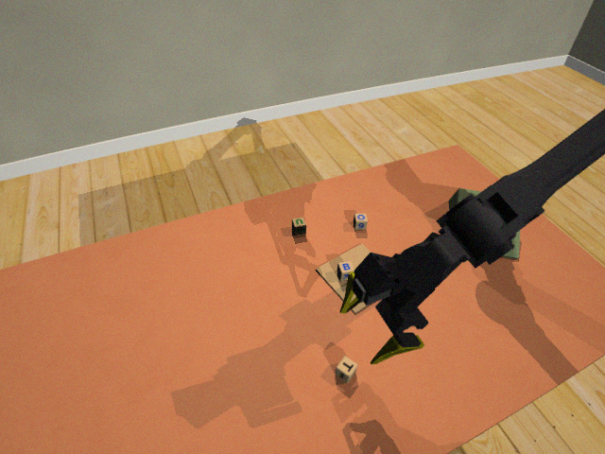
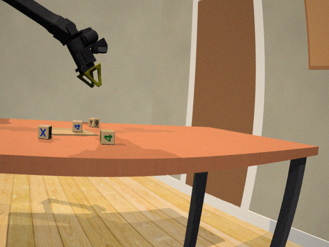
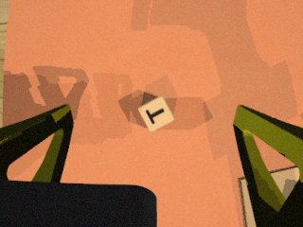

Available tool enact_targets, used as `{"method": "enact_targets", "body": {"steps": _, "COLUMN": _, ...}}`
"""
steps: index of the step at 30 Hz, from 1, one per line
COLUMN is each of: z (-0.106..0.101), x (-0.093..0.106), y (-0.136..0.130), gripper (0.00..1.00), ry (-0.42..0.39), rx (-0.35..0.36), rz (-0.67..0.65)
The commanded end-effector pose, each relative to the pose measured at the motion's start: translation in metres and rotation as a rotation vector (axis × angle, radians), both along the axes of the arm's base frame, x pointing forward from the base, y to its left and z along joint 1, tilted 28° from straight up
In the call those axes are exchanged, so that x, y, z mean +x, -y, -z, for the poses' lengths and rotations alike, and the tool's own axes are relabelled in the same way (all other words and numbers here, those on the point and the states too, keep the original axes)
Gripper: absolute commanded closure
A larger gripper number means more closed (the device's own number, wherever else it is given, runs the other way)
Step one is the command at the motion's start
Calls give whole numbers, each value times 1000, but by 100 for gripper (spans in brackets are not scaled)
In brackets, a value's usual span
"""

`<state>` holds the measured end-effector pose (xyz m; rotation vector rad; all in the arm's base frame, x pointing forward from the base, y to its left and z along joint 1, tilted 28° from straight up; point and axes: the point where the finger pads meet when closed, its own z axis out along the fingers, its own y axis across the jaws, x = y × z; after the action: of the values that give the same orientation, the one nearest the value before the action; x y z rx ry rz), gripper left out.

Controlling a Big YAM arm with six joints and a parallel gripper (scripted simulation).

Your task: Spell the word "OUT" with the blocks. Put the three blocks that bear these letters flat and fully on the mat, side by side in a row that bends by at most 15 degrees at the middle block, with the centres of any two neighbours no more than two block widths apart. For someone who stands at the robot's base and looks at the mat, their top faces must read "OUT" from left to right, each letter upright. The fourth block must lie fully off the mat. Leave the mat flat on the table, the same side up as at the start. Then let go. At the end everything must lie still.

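Note:
My gripper (image 1: 357, 337) (image 2: 95, 86) (image 3: 153, 113) is open and empty, high above the table. In the wrist view the T block (image 1: 346, 370) (image 2: 93, 122) (image 3: 156, 113) lies below, between the fingertips, letter up and turned askew, off the mat. The pale square mat (image 1: 358, 253) (image 2: 64, 131) (image 3: 245, 208) lies flat, partly hidden by the arm in the top view. The B block (image 1: 345, 270) (image 2: 77, 126) sits on it, B up. The O block (image 1: 360, 222) (image 2: 44, 131) and the green-lettered U block (image 1: 299, 227) (image 2: 107, 137) stand off the mat on its wall side, letters up.
The arm (image 1: 474, 229) (image 2: 60, 29) reaches in over the orange table (image 1: 122, 303) (image 2: 185, 143) and covers part of the mat in the top view. A green object (image 1: 513, 246) is partly hidden behind the arm. The B block stands close to one finger in that view.

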<state>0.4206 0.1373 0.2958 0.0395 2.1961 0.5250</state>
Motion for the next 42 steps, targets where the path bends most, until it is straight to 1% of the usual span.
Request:
{"method": "enact_targets", "body": {"steps": 1, "z": -31, "x": 16, "y": 5, "gripper": 0, "ry": 49, "rx": 7, "rz": 14}}
{"method": "enact_targets", "body": {"steps": 27, "z": -31, "x": 16, "y": 5, "gripper": 0, "ry": 49, "rx": 7, "rz": 14}}
{"method": "enact_targets", "body": {"steps": 28, "z": -29, "x": 16, "y": 5, "gripper": 0, "ry": 47, "rx": 5, "rz": 13}}
{"method": "enact_targets", "body": {"steps": 29, "z": -21, "x": 14, "y": 7, "gripper": 0, "ry": 34, "rx": -1, "rz": 10}}
{"method": "enact_targets", "body": {"steps": 30, "z": 1, "x": 8, "y": 11, "gripper": 0, "ry": -2, "rx": -11, "rz": 10}}
{"method": "enact_targets", "body": {"steps": 31, "z": 8, "x": 6, "y": 16, "gripper": 0, "ry": -14, "rx": -16, "rz": 9}}
{"method": "enact_targets", "body": {"steps": 33, "z": 17, "x": 3, "y": 34, "gripper": 0, "ry": -24, "rx": -24, "rz": 7}}
{"method": "enact_targets", "body": {"steps": 34, "z": 15, "x": -2, "y": 46, "gripper": 0, "ry": -8, "rx": -26, "rz": 6}}
{"method": "enact_targets", "body": {"steps": 36, "z": 15, "x": -2, "y": 46, "gripper": 0, "ry": -8, "rx": -26, "rz": 6}}
{"method": "enact_targets", "body": {"steps": 37, "z": 20, "x": -5, "y": 60, "gripper": 0, "ry": -4, "rx": -30, "rz": 5}}
{"method": "enact_targets", "body": {"steps": 40, "z": 47, "x": -18, "y": 106, "gripper": 0, "ry": -21, "rx": -40, "rz": 1}}
{"method": "enact_targets", "body": {"steps": 41, "z": 47, "x": -18, "y": 106, "gripper": 0, "ry": -21, "rx": -40, "rz": 1}}
{"method": "enact_targets", "body": {"steps": 42, "z": 56, "x": -25, "y": 122, "gripper": 0, "ry": -23, "rx": -40, "rz": 0}}
